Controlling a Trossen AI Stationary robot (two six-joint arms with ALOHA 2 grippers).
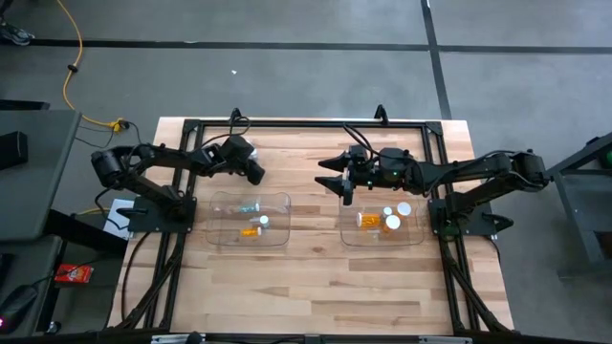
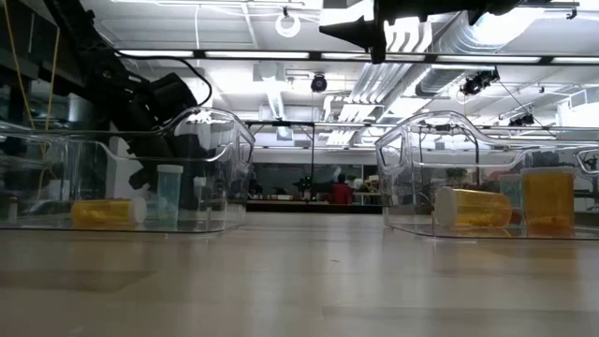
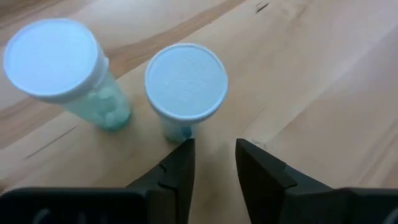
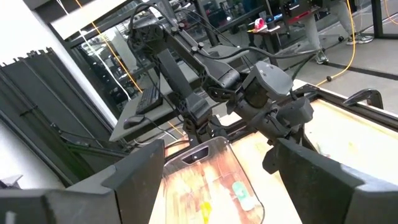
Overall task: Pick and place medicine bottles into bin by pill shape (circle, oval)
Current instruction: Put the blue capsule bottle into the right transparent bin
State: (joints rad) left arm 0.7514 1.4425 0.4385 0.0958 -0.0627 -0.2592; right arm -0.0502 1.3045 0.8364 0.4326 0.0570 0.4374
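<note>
Two pale teal medicine bottles with white caps, one nearer [image 3: 185, 87] and one farther off [image 3: 62, 68], stand upright on the wooden table. My left gripper [image 3: 214, 155] is just short of them with a narrow empty gap between its fingers, and one fingertip is close by the nearer bottle's foot. In the high view my left gripper [image 1: 254, 173] is by the far edge of the left bin [image 1: 222, 199] and hides these two bottles. My right gripper [image 1: 335, 176] is wide open and empty, raised above the table between the bins, and also shows in the right wrist view [image 4: 217, 186].
The left clear bin holds a lying teal bottle [image 1: 249, 206], a lying amber bottle [image 1: 251, 230] and an upright one [image 1: 264, 221]. The right clear bin [image 1: 417, 234] holds a lying amber bottle [image 1: 368, 220] and three upright capped bottles [image 1: 392, 223]. Bare wood lies toward the near edge.
</note>
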